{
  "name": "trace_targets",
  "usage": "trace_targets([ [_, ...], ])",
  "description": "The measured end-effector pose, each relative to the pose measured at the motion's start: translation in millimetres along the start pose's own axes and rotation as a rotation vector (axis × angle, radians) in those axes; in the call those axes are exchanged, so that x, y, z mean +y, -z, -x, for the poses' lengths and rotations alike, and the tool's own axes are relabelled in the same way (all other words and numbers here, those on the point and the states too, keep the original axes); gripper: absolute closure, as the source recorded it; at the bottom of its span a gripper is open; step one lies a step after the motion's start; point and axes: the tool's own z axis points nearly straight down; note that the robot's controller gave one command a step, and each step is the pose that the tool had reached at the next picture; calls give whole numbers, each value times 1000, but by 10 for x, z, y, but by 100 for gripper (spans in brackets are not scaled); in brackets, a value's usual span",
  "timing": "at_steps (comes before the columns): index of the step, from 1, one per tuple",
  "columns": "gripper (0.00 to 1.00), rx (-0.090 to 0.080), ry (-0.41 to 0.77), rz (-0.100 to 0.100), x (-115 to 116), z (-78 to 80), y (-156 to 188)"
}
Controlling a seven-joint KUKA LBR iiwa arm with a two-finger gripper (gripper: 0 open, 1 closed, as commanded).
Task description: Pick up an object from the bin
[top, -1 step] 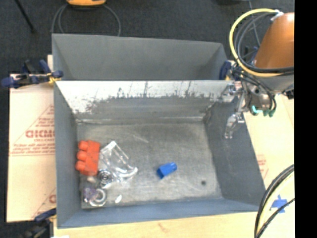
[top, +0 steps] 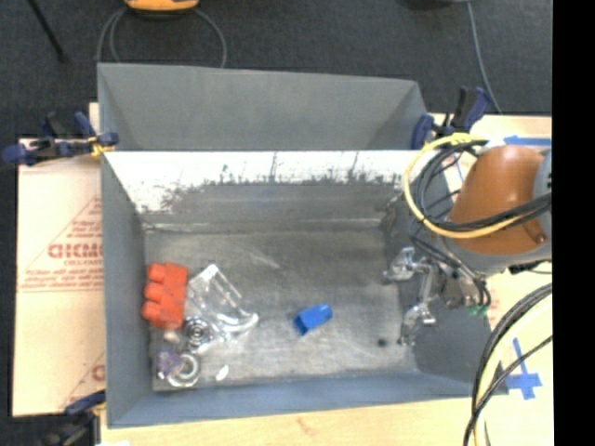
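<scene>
My gripper (top: 410, 293) sits at the bin's (top: 270, 179) right side, just beside the right wall, low over bare floor. Fingers (top: 402, 267) are spread apart w/ nothing btwn them. Orange wrist cover (top: 497, 198) and looped cables (top: 437, 170) are behind it, over the rim.

Nearest thing is a small blue block (top: 312, 319), mid-floor, to the gripper's left and apart from it. Far left of the bin there's an orange-red block (top: 165, 295) touching a clear plastic piece (top: 219, 306). Below those, in the front-left corner, is a small heap of metal rings & bits (top: 182, 359).
</scene>
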Motion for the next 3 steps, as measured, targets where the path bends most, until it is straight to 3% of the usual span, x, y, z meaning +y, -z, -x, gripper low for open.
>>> trace_targets([
  [1,100,-11,4,-4,-8,43,49],
  [2,0,-12,5,-4,-7,44,49],
  [3,0,-16,-61,2,893,-42,464],
])
